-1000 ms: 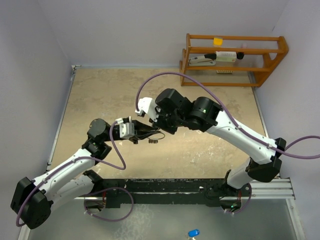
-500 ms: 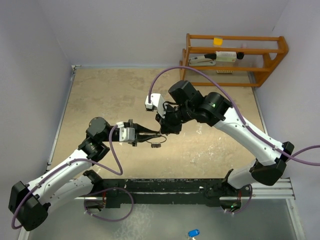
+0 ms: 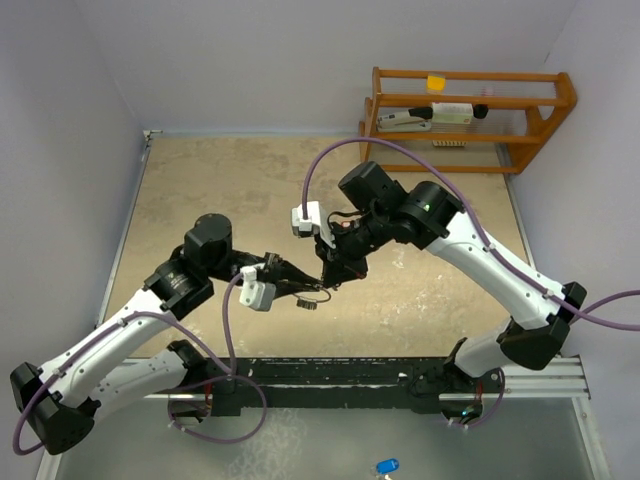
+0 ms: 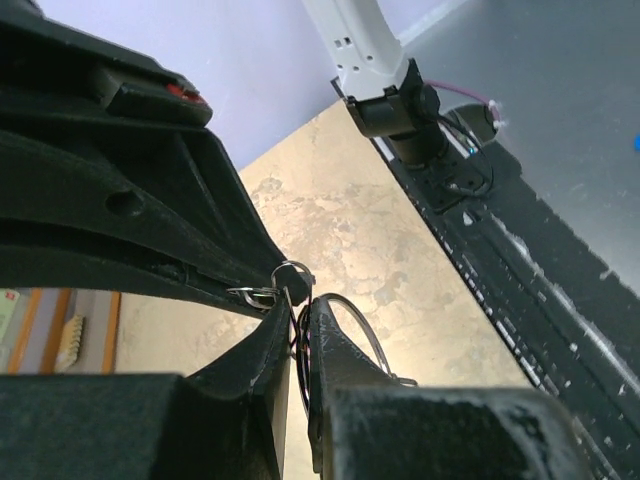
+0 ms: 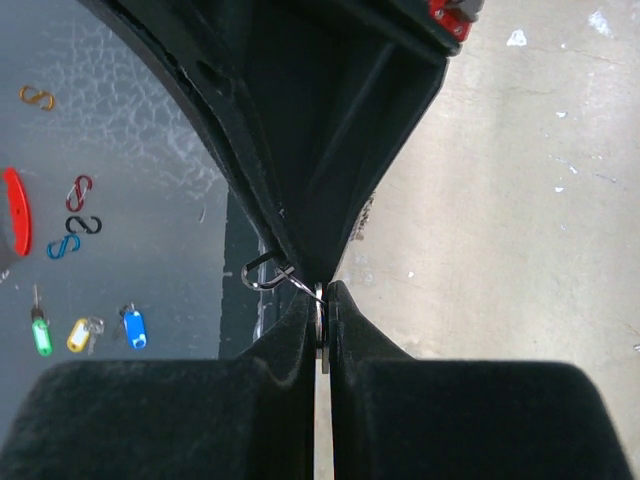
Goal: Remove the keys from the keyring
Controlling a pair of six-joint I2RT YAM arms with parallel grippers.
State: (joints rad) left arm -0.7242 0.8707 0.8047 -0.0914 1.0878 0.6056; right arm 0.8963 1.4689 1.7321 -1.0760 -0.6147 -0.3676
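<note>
The two grippers meet tip to tip above the tan table. My left gripper [image 3: 303,287] is shut on the keyring [image 4: 356,330], a thin silver wire loop that curves out beside its fingers [image 4: 335,350]. My right gripper [image 3: 331,276] is shut on a thin flat metal piece [image 5: 322,322], seen edge-on, which looks like a key. A small wire loop [image 5: 262,274] joins it to the bunch. A small dark piece [image 3: 309,303] hangs just below the grippers. The red and black tags are hidden by the fingers.
A wooden rack [image 3: 470,115] with small items stands at the back right. The black base rail [image 3: 400,375] runs along the near edge. The right wrist view shows loose carabiners [image 5: 78,192] and coloured key tags [image 5: 133,327] on a grey surface beyond it.
My right gripper turned and moved toward the near edge. My left arm rose and turned its wrist, the camera now below. The grippers stay together at the ring.
</note>
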